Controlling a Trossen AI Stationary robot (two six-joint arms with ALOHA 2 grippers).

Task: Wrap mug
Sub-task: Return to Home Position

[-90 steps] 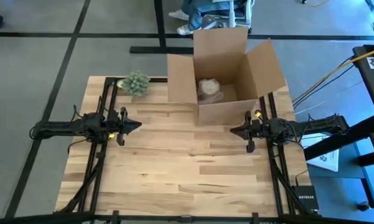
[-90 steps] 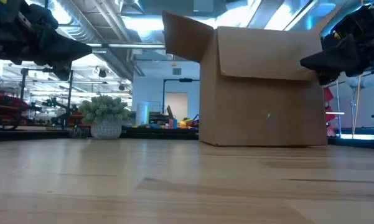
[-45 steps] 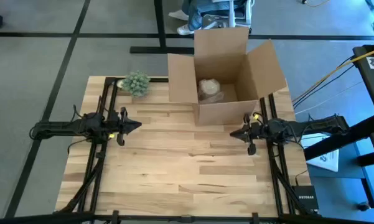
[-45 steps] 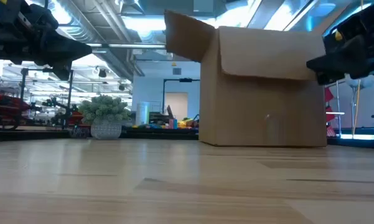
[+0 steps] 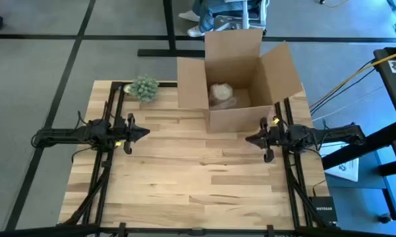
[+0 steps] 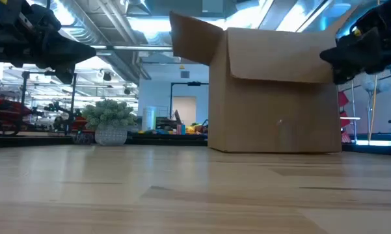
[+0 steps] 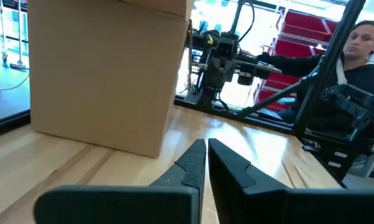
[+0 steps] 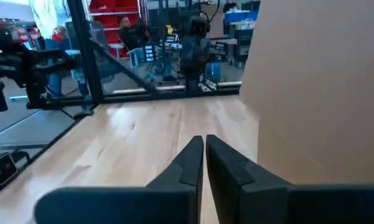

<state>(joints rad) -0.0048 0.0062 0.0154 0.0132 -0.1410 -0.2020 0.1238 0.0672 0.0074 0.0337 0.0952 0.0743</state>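
Observation:
An open cardboard box (image 5: 237, 85) stands at the table's far edge, its flaps up. On its floor lies a pale, paper-wrapped bundle (image 5: 221, 95); the mug itself does not show. My left gripper (image 5: 147, 132) hovers shut over the table's left side, pointing toward the right edge, and in its wrist view (image 7: 206, 149) the fingertips meet. My right gripper (image 5: 248, 139) hovers shut just in front of the box's near right corner, pointing toward the left edge, with its fingertips together in its wrist view (image 8: 204, 144). Neither touches anything.
A small potted plant (image 5: 143, 87) stands at the far left, beside the box. The wooden table (image 5: 198, 184) lies bare between the arms and toward the near edge. A person sits beyond the table's right side (image 7: 361, 50).
My right gripper has drawn back a little toward the table's right edge and risen slightly, staying shut. The box and the bundle have kept their places.

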